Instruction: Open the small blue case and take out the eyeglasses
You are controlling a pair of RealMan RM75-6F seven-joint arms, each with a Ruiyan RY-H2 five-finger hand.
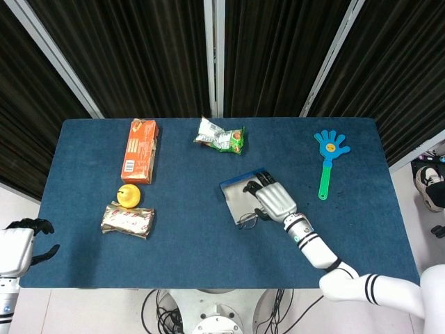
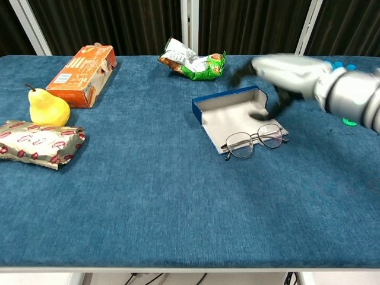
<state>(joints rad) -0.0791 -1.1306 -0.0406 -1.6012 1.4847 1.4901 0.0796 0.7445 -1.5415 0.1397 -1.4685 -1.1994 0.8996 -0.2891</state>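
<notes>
**Glasses out, right hand clear of the case**

The eyeglasses (image 2: pixel 254 141) lie on the lower edge of the open blue case (image 2: pixel 234 116), partly on the table (image 2: pixel 148 196). The right hand (image 2: pixel 284 71) hovers above, motion-blurred, fingers apart, holding nothing. Best to lift away without brushing the frames. The left hand (image 1: pixel 15 247) idles off-table, fingers loosely curled.

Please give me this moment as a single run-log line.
case: open | eyeglasses: lying across case's front edge | right hand: above case, empty | left hand: off table, idle

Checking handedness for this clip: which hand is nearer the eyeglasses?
Right. The right hand hovers just beside the eyeglasses, over the open blue case; the left hand waits off the table's near-left corner.
</notes>
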